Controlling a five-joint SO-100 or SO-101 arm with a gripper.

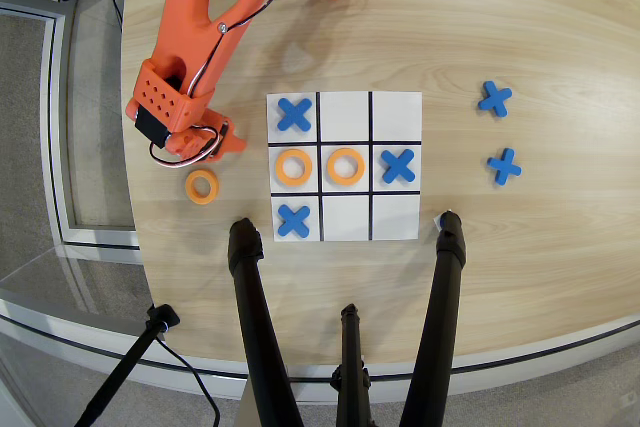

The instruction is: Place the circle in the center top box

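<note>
One orange ring, the circle [202, 186], lies flat on the wood table [520, 37], left of the 3x3 sheet [344, 167] in overhead view. Gripper [208, 152] sits just above it, not holding it; can't tell jaw state. Center top box [345, 217] is bare.

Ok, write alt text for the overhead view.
An orange robot arm's gripper hangs just above a loose orange ring on a wooden table, left of a tic-tac-toe sheet holding two rings and three blue crosses.
</note>
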